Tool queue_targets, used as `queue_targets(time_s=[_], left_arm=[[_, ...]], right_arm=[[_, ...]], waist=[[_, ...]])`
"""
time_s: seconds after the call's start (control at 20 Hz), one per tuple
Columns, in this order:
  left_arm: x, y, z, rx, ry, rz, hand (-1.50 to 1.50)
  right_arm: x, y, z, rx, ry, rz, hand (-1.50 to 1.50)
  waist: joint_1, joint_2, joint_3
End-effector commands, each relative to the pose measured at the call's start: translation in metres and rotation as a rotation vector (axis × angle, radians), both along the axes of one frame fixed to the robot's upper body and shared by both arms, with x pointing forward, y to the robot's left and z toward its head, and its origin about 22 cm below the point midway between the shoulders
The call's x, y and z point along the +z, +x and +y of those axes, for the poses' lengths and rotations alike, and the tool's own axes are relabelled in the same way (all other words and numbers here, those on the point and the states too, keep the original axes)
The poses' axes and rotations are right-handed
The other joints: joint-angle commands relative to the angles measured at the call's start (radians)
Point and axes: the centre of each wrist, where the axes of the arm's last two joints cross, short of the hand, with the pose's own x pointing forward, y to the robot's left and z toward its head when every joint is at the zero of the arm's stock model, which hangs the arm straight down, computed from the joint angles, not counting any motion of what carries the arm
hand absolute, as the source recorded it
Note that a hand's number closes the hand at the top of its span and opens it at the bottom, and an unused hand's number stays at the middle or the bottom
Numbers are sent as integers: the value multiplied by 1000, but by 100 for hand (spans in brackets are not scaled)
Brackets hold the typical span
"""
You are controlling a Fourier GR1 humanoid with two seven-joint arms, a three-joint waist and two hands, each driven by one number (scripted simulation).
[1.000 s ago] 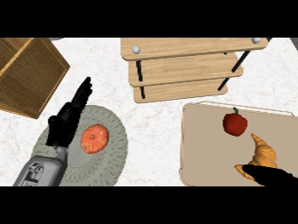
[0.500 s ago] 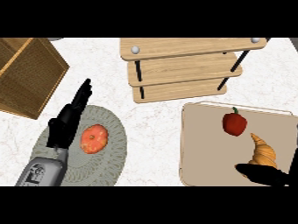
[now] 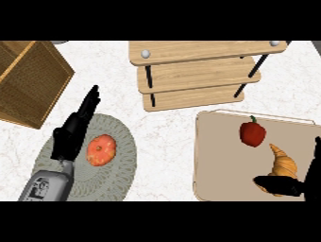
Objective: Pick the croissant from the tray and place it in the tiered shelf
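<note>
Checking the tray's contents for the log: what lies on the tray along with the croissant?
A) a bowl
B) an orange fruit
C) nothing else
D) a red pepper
D: the red pepper lies on the tray just beyond the croissant, apart from it. The orange fruit sits on the grey plate at the left.

An orange fruit point(image 3: 101, 150) sits on a grey plate point(image 3: 123, 166).

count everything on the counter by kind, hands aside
food: 3 (croissant, red pepper, orange fruit)
flat carriers: 2 (tray, plate)
wooden storage: 2 (tiered shelf, wooden crate)
total: 7
</note>
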Motion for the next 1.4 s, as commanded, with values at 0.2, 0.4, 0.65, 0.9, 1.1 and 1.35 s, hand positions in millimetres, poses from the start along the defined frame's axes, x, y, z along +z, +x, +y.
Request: queue_targets(time_s=[0.2,0.4,0.65,0.9,1.1,1.35], left_arm=[[10,7,-6,3,-1,6,0],[4,3,8,11,-9,5,0],[8,-2,17,6,4,2,0],[1,6,10,5,-2,16,0],[5,-11,19,9,3,18,0],[-7,-4,-8,0,9,-10,0]], right_arm=[[-2,9,10,-80,39,57,-150],[-4,4,4,-73,39,75,-150],[-28,11,1,-71,51,86,-150],[-40,2,-4,-53,55,108,-150],[-67,-7,-4,5,42,164,150],[-49,-2,-10,28,-41,162,150]], waist=[[0,0,0],[-2,-1,0],[1,-1,0],[-2,0,0],[2,-1,0],[-2,-1,0]])
